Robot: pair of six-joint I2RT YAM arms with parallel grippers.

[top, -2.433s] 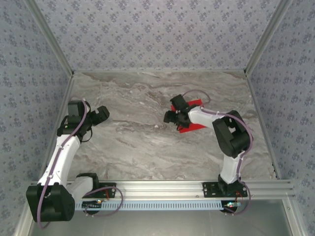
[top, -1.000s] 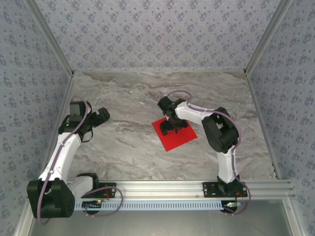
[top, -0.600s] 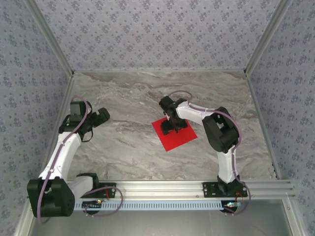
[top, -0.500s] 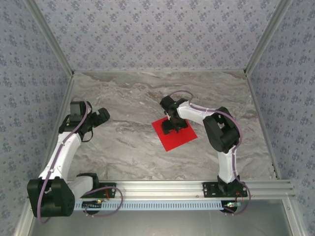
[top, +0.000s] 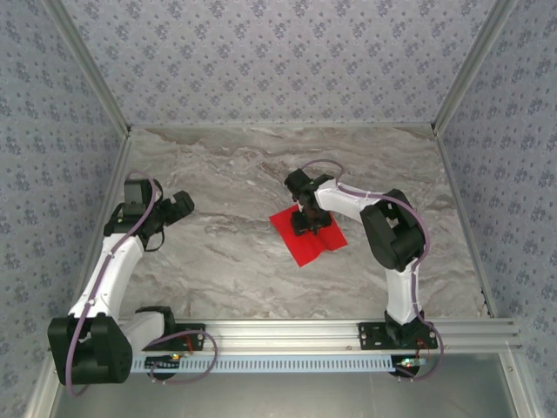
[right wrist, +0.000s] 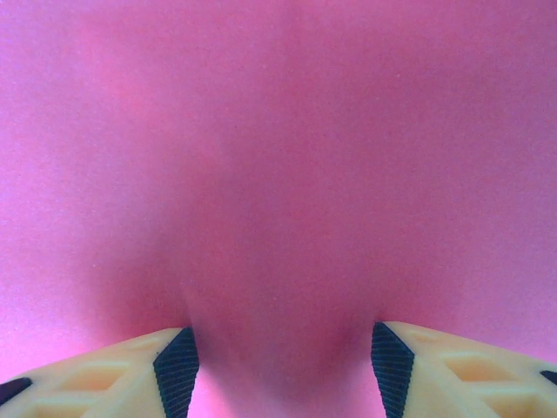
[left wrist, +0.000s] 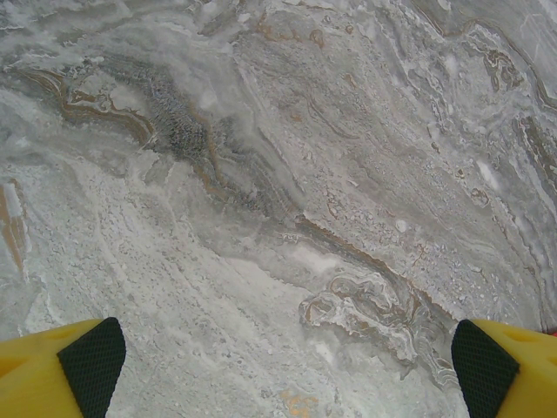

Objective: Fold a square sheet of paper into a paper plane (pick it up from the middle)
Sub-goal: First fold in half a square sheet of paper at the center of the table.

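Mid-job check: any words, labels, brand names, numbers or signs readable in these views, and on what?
None: no readable text in any view.
Bright red square sheet of paper: plain, no print or marks.
Grey marbled tabletop: veining only.
Blue-grey patterned wall panels: a repeating floral motif, no letters.
Aluminium rail at the near edge: nothing legible; any marking would be too small to read.

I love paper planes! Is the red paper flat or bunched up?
Bunched up: the red paper humps into a ridge between the right hand's fingers.
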